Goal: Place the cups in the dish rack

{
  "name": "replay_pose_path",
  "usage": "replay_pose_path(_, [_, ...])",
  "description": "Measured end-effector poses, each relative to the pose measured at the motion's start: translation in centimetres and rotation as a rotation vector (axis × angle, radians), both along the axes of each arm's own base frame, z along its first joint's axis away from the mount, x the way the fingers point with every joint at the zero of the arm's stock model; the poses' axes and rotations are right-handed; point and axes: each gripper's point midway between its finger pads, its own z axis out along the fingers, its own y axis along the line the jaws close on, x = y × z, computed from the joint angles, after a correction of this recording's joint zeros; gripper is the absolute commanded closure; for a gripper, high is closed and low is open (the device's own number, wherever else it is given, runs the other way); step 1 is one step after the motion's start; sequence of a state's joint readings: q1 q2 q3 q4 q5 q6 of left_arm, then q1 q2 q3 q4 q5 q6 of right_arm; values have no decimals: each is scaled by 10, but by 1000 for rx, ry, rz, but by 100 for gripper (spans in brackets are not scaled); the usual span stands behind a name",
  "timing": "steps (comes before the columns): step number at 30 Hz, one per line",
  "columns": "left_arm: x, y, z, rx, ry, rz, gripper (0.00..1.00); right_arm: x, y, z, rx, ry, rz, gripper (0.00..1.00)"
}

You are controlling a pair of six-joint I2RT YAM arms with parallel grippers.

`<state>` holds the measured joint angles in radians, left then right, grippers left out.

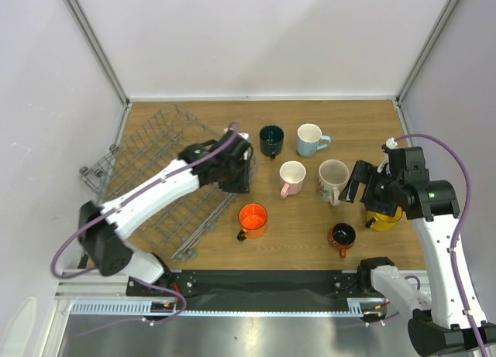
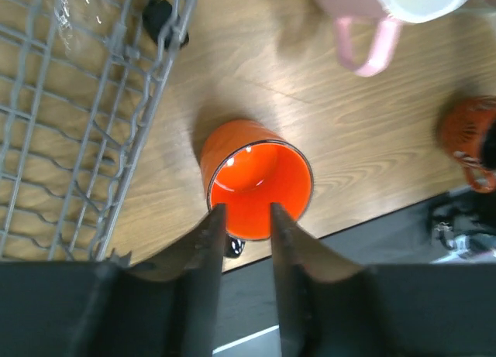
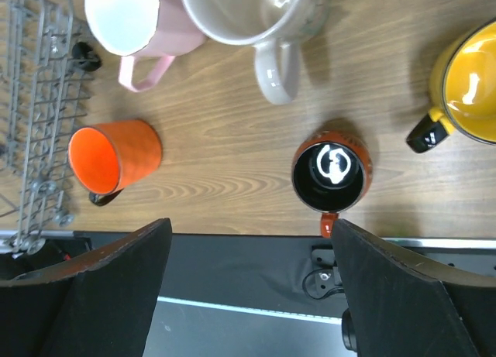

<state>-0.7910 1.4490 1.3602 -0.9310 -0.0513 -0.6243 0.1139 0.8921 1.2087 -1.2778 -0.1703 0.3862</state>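
The grey wire dish rack (image 1: pixel 151 179) stands at the left with no mug in it; it also shows in the left wrist view (image 2: pixel 70 125). Upright on the table are an orange mug (image 1: pixel 253 219), a pink mug (image 1: pixel 291 176), a cream mug (image 1: pixel 334 179), a dark green mug (image 1: pixel 271 140), a light blue mug (image 1: pixel 311 140) and a small red-and-black mug (image 1: pixel 342 236). A yellow mug (image 1: pixel 385 217) is partly hidden under the right arm. My left gripper (image 2: pixel 244 217) hangs above the orange mug (image 2: pixel 260 175), narrowly open and empty. My right gripper (image 3: pixel 249 225) is wide open and empty, above and near the red-and-black mug (image 3: pixel 332 175).
The rack's right rim lies just left of the orange mug (image 3: pixel 116 156). A black strip (image 1: pixel 271 283) runs along the table's front edge. The pink mug (image 3: pixel 136 20) and cream mug (image 3: pixel 248 16) are left of the right gripper, and the yellow mug is under the right arm. White walls enclose the table.
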Motion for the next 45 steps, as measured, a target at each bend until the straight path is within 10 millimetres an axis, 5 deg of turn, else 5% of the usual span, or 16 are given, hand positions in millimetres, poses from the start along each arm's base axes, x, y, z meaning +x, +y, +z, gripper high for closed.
replay_pose_path(4, [-5,-13,-27,91,58,-44,71,-3,4,3,21,-7,17,8])
replay_pose_path(8, [-15,-32,-37,112,72,-115,55,-7,5,6,27,-26,20,7])
replay_pose_path(12, [-26,-46,-49,128,95,-174,52,-14,4,8,26,-38,24,7])
replay_pose_path(15, [-34,-53,-60,150,116,-213,39,-19,3,9,27,-40,24,7])
replay_pose_path(22, [-41,-61,-80,185,148,-247,39,-26,3,11,32,-49,21,6])
replay_pose_path(33, [-41,-72,-106,188,191,-261,48,-30,3,14,37,-67,19,6])
replay_pose_path(39, [-43,-71,-113,188,202,-267,72,-30,5,15,47,-66,26,6])
replay_pose_path(43, [-43,-72,-113,186,201,-281,100,-30,6,15,53,-65,31,6])
replay_pose_path(45, [-42,-72,-112,181,199,-281,100,-30,7,15,56,-63,34,6])
